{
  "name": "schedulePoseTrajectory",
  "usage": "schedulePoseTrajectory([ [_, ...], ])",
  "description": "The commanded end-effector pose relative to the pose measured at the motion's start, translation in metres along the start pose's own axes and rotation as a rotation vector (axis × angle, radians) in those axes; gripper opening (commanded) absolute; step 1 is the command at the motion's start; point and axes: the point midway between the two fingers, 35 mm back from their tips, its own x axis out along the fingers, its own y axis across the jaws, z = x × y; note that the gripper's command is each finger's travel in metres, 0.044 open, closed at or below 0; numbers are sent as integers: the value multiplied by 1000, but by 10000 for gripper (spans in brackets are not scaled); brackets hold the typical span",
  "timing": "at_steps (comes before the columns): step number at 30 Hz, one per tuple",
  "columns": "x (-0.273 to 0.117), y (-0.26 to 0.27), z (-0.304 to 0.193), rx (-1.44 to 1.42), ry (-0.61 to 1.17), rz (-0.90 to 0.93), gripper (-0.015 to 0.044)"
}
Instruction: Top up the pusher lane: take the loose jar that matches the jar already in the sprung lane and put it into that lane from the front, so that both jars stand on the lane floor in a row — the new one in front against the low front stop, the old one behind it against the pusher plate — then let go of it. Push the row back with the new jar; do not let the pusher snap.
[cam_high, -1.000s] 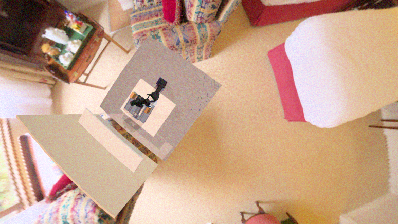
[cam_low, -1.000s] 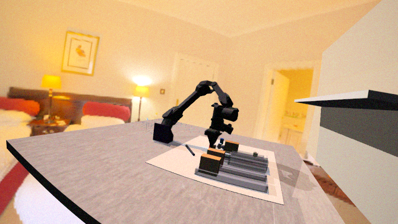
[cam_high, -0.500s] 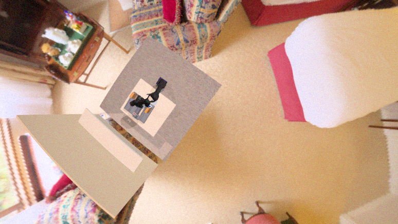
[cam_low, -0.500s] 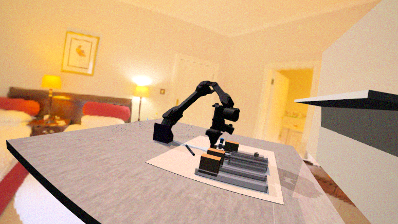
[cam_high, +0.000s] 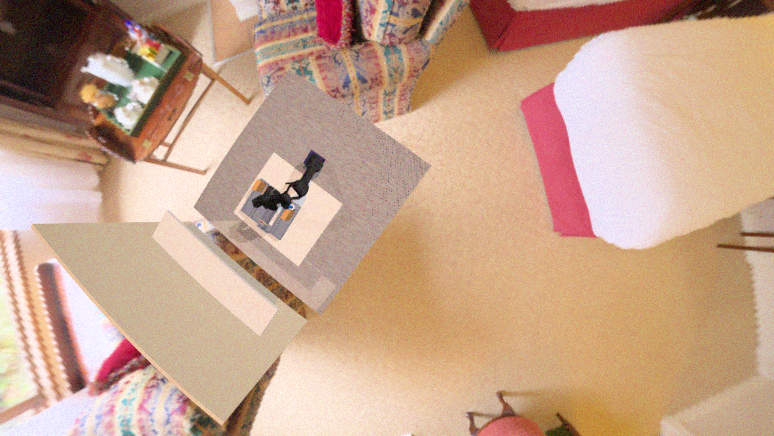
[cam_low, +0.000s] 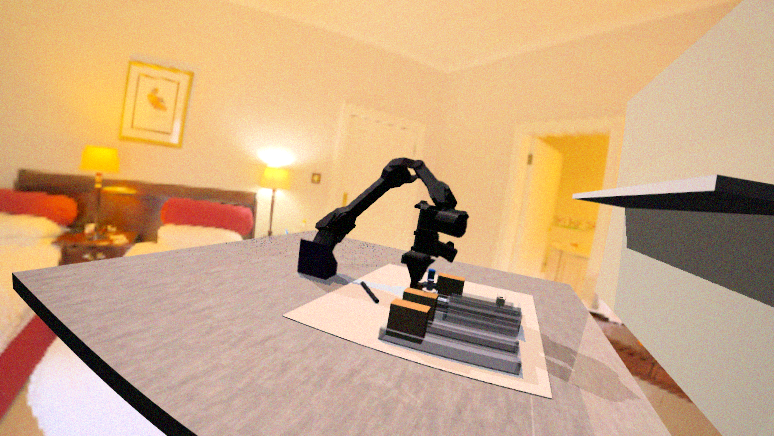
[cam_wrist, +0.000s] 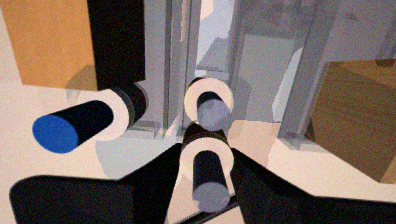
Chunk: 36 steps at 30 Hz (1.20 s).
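Grey-capped jar in the pincer: the pincer (cam_wrist: 207, 172) is clamping a pale jar with a grey cap (cam_wrist: 206, 170), held just short of the lane mouth.
Matching jar: a second grey-capped jar (cam_wrist: 209, 104) is standing straight ahead of the pincer, at the front of the sprung lane (cam_wrist: 260, 75) — the two look nearly in line.
Odd jar: a blue-capped jar (cam_wrist: 80, 125) is sitting off to the pincer's left, apart from the held one, and is not the match.
Step in hand: by my judgement, the approach is ending and the insertion is beginning; the held jar is not yet on the lane floor.
Next move: pressing the held jar squarely against the old one and driving the row back slowly — steady contact so the pusher is not snapping forward — then lowering behind the front stop and opening.
Surface: a grey woven-looking surface (cam_low: 189, 324) is carrying a pale mat (cam_low: 335, 314) with the lane rack (cam_low: 471, 330) and orange-topped blocks (cam_low: 410, 318) beside the pincer.
Room: a warm-lit bedroom with lamps and a framed picture, blurred behind.
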Motion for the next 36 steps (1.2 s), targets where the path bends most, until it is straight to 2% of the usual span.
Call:
schedulePoseTrajectory([
  [1, -4, 1, 9, -13, -27, 3, 0],
  [36, -8, 3, 21, -13, -28, 4, 0],
])
